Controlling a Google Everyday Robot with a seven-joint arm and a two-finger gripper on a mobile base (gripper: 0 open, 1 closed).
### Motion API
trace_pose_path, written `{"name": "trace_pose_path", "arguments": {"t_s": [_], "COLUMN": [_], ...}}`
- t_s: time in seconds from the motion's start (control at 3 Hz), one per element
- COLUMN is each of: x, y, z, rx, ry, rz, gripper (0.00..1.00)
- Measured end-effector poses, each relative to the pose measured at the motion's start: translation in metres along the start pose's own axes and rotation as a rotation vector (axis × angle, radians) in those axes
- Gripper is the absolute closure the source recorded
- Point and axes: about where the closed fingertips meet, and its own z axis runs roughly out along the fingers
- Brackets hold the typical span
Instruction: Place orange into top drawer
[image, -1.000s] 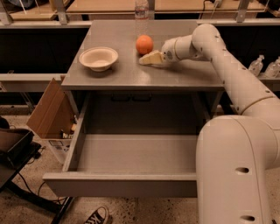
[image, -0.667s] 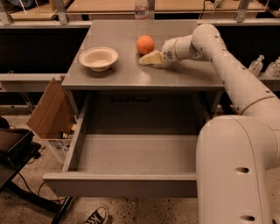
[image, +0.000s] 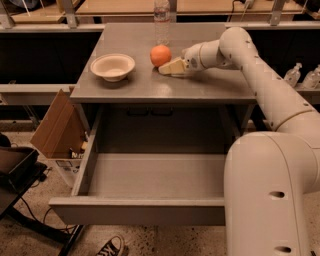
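My gripper (image: 169, 68) sits low beside the orange (image: 160, 55) — spread open — so a nudge might roll it away, missing the drawer (image: 150, 175)

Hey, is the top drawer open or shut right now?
Open. The top drawer is pulled well out, its grey floor showing; the orange sits up on the cabinet top, next to the gripper.

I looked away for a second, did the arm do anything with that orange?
The orange shifted a little. The gripper stays low over the cabinet top, just beside the orange, which still sits there unlifted. The beige bowl is where it was, and the top drawer stays pulled open.
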Motion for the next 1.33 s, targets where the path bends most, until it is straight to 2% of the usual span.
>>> {"name": "trace_pose_path", "arguments": {"t_s": [0.33,0.67,1.0,1.33], "x": [0.000,-0.065,-0.118,-0.126], "y": [0.000,-0.012,-0.013,-0.015], "z": [0.000,-0.057,-0.098,-0.102], "rx": [0.000,0.019,0.024,0.030], "ry": [0.000,-0.071,-0.119,-0.132], "rz": [0.000,-0.041,-0.071,-0.082], "gripper": [0.00,0.01,0.24,0.22]}}
